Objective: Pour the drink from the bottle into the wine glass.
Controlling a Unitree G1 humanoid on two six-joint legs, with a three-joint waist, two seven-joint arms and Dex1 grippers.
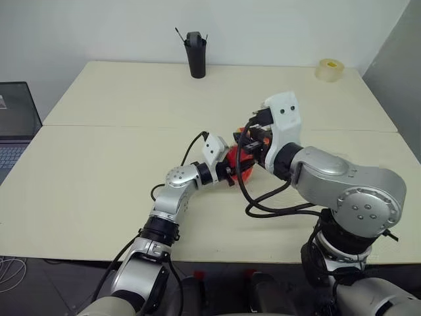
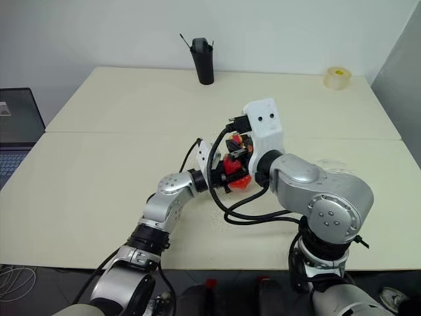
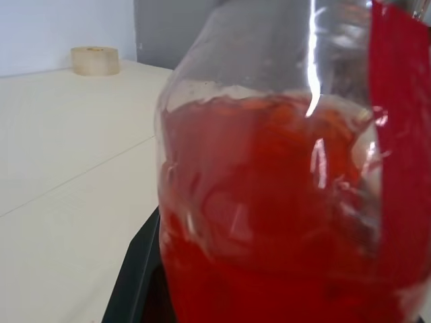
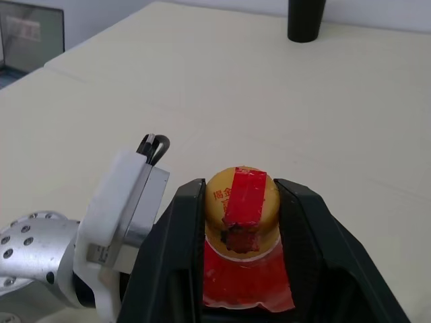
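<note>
The bottle [image 1: 241, 164] of red drink [image 1: 245, 172] is seen mid-bench [image 1: 99, 171], flanked by the left gripper [image 1: 227, 172] and the right gripper [image 1: 258, 141]. A black cup [image 1: 196, 55] and tape roll [image 1: 328, 69] are placed along the far edge.

Both arms are silver-grey metal with rounded joint housings dotted with small screws; the right gripper [image 1: 258, 146] and left gripper [image 1: 231, 172] have white box-shaped wrist casings, black fingers, and looping black cables
</note>
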